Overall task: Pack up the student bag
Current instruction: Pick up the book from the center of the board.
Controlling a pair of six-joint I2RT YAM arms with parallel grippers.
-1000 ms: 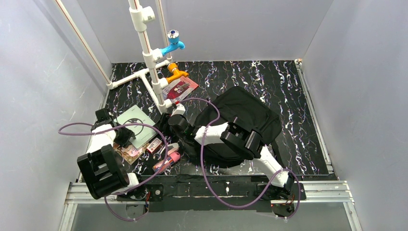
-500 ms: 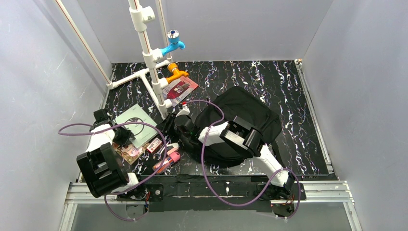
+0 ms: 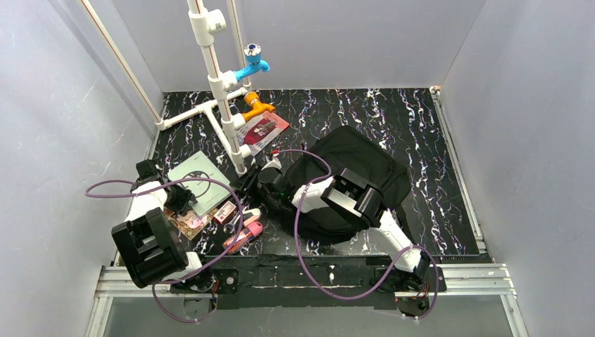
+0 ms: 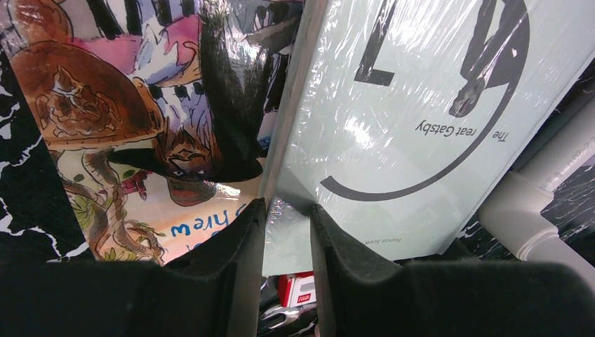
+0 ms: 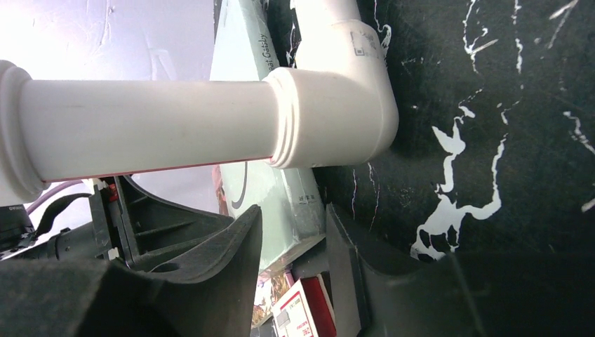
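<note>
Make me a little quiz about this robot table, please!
1. True or false: the green book is inside the black backpack.
2. What colour is the upper tap on the white pipes? A blue, B red, C green.
3. Fill in the gap: the green book's cover ends in the word ___.

Key: 1 false, it lies outside the backpack; 2 A; 3 Gatsby.
</note>
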